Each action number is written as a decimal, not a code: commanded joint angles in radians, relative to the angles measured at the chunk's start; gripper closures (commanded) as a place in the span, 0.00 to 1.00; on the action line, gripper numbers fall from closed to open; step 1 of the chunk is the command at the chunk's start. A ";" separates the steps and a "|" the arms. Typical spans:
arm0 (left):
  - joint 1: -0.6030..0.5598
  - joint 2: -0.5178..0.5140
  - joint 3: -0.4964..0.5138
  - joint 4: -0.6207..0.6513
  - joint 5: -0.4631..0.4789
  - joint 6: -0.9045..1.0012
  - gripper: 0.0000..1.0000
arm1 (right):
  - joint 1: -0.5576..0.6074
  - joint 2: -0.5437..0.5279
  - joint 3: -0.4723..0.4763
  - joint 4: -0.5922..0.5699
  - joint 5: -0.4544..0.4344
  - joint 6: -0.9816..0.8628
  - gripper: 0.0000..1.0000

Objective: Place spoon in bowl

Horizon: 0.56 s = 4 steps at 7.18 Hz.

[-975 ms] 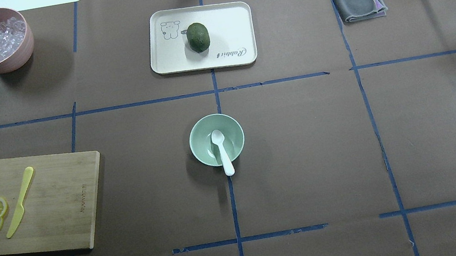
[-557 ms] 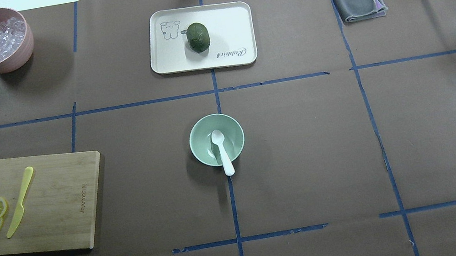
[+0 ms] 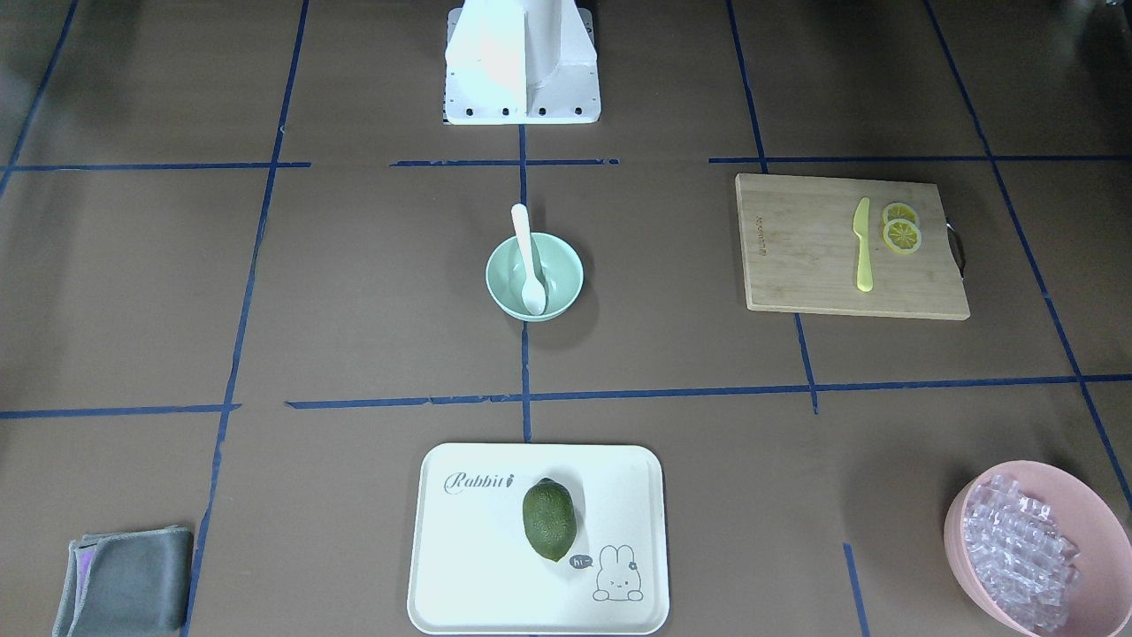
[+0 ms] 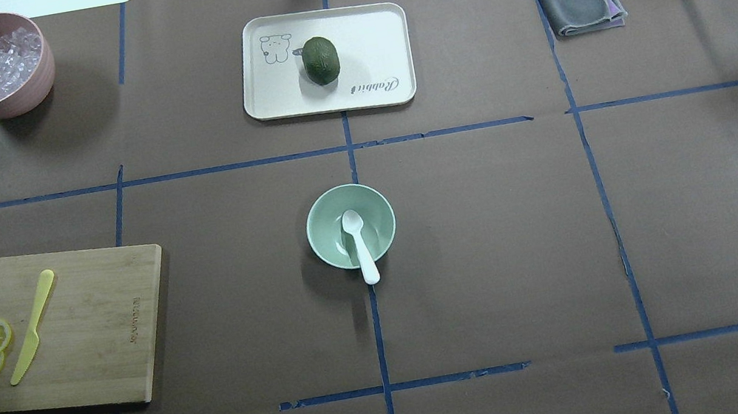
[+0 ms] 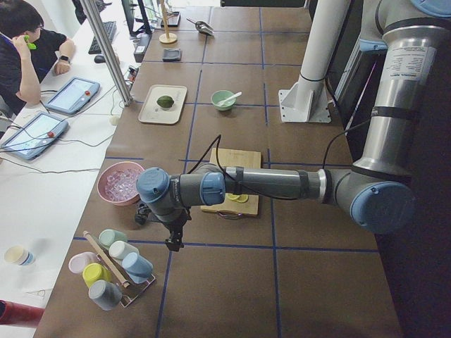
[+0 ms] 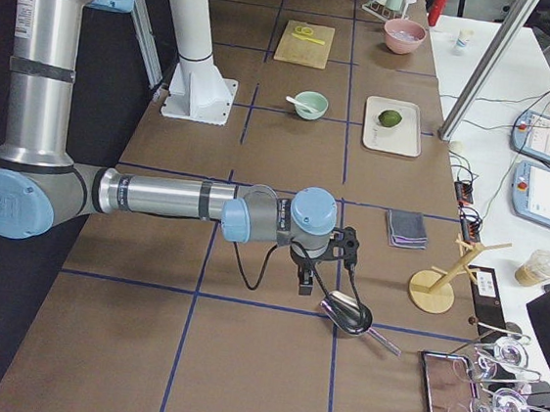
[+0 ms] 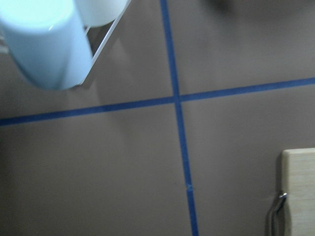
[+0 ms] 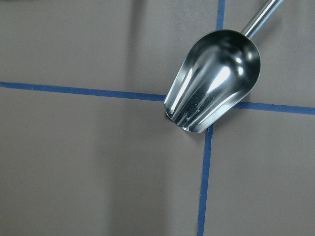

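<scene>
Spoon in the bowl; your two arms hang out at the table ends.

Your left gripper point(image 5: 172, 241) hangs beside the cup rack point(image 5: 113, 271) and your right gripper point(image 6: 305, 286) by the metal scoop point(image 8: 211, 81); these side views don't let you tell whether either is parted or clenched. Both are well apart from the spoon point(image 4: 359, 242). Its scoop lies inside the bowl point(image 4: 320, 207) on the centre line, with the handle leaning over the rim toward the robot's base. Neither arm looks nearer, and the task seems done.

Even, soft overhead light, faint shadows beside the bowl point(image 4: 350, 225), slight blur in the left wrist view, glare on the scoop point(image 8: 214, 78).
</scene>
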 commanded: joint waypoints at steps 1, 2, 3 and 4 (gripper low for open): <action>-0.012 0.104 -0.156 -0.003 0.002 -0.100 0.00 | 0.000 -0.001 -0.004 0.000 0.000 0.001 0.00; -0.012 0.135 -0.193 -0.004 0.000 -0.118 0.00 | 0.000 -0.001 -0.005 0.001 -0.001 0.001 0.00; -0.012 0.135 -0.189 -0.006 0.000 -0.115 0.00 | 0.000 -0.001 -0.005 0.001 -0.003 0.001 0.00; -0.011 0.135 -0.181 -0.006 -0.001 -0.114 0.00 | 0.000 -0.001 -0.005 0.001 -0.003 0.001 0.00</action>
